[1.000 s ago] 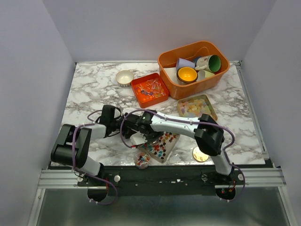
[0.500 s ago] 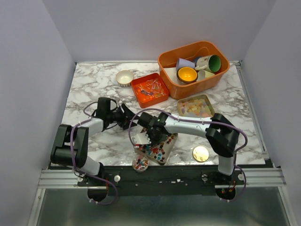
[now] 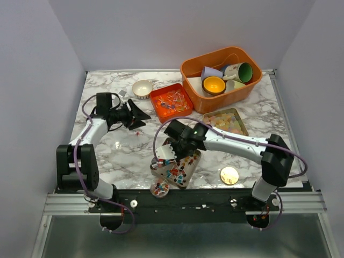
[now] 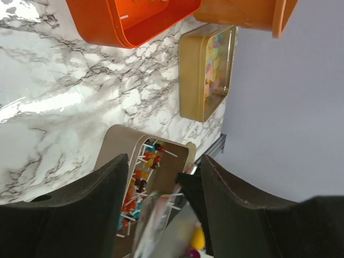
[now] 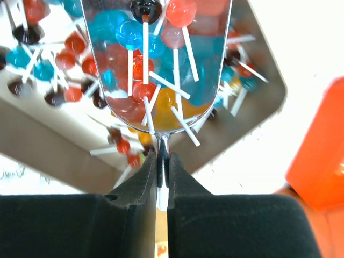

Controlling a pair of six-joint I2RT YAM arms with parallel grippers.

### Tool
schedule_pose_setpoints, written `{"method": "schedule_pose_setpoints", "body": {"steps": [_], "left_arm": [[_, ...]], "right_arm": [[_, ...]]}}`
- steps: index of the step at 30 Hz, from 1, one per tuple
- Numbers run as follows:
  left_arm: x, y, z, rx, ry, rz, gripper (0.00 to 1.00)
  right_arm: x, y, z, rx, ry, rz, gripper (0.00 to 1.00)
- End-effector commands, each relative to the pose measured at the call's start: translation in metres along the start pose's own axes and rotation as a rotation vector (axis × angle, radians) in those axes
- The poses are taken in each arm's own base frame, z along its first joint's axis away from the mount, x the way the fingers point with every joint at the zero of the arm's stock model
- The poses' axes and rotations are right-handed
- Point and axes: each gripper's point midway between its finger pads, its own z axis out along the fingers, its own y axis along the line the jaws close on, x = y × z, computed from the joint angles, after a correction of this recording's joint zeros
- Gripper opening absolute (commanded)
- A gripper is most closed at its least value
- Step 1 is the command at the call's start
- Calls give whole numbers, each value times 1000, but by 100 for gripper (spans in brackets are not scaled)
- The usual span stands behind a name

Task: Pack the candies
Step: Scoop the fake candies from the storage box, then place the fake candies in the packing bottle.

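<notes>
The candies are small red, blue and yellow lollipops (image 3: 181, 167) lying in a beige tray (image 3: 154, 171) at the front middle. My right gripper (image 3: 173, 144) is shut on the thin handle of a clear scoop (image 3: 161, 156). In the right wrist view the scoop (image 5: 156, 59) is full of lollipops and hangs over the tray (image 5: 252, 123), with the gripper (image 5: 159, 156) pinching the handle. My left gripper (image 3: 137, 114) is open and empty, over the marble at the back left. In its wrist view the fingers (image 4: 80, 204) frame the tray (image 4: 115, 141) from a distance.
A small round dish of candies (image 3: 160, 187) sits at the front edge. A gold disc (image 3: 229, 175) lies to the right. A gold tin of pastel gummies (image 3: 224, 121), an orange tray of sweets (image 3: 171, 102), an orange bin of cups (image 3: 220, 71) and a white bowl (image 3: 143, 88) stand behind.
My left gripper has pulled away from the scoop toward the back left. My right arm has swung its elbow right, keeping the loaded scoop over the tray.
</notes>
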Motion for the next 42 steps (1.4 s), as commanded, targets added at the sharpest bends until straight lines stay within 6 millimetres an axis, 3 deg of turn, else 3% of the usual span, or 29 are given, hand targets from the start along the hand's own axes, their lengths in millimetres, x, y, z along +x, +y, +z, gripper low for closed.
{"method": "schedule_pose_setpoints", "body": {"steps": [1,6,13,18,21,31,42], "left_arm": [[11,-2,-20,-36,27,116,65],[18,3,-31,-53,-26,171,65],[21,12,-45,-88,-94,231,65],[12,17,-55,-140,-163,271,66],[8,18,-61,-162,-191,284,66],[4,23,-76,-211,-274,305,68],[11,20,-85,-193,-311,302,69]], "right_arm": [[3,-10,-40,58,8,-32,1],[-2,-12,-71,76,-8,-35,1],[3,13,-86,38,90,-141,1],[-5,36,-84,6,179,-243,1],[-6,39,-84,7,256,-271,1],[-20,24,-96,85,457,-292,1],[-25,35,-89,112,583,-434,1]]}}
